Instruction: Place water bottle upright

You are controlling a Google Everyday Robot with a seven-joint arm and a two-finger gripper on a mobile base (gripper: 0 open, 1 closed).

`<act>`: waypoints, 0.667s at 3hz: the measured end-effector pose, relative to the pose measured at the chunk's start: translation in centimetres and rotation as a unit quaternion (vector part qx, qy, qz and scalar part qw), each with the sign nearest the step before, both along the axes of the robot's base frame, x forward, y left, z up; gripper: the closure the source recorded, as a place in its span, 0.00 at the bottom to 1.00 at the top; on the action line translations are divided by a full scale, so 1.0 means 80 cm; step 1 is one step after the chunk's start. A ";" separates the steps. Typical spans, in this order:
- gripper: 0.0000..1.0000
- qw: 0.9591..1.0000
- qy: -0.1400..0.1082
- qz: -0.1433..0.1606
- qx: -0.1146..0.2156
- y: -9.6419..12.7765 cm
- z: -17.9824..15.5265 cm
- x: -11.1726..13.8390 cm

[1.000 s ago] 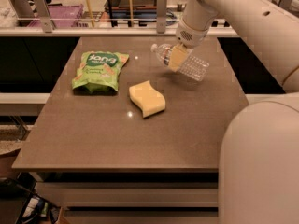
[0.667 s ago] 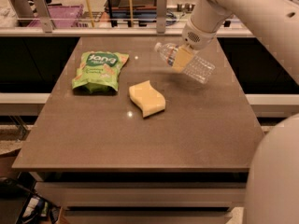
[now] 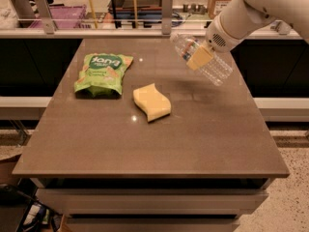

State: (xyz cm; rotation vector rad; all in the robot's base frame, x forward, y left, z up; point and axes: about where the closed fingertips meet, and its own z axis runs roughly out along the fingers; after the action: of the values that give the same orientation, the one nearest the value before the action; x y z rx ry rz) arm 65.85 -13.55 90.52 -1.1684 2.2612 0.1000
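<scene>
Raised slightly higher and rightward, water bottle (image 3: 217,69) hangs tilted, cap up-left, above table (image 3: 145,149) far-right side, pinched by gripper (image 3: 199,57). Yellow sponge (image 3: 151,102) mid-table; green chip bag (image 3: 103,73) farther left.

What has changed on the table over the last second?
The end effector, clamped on the bottle, has carried it slightly up and right; it hangs tilted above the table, cap to the upper left. The arm has drawn out of the foreground. The snack bag and sponge lie as before.
</scene>
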 end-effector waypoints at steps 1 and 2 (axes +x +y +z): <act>1.00 0.997 -0.069 0.001 0.040 -0.010 0.036 0.014; 1.00 0.988 -0.131 0.004 0.083 -0.021 0.076 0.033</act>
State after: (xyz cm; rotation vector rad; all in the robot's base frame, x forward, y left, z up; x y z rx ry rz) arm 68.53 -15.22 96.57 -1.0379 1.9780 0.1282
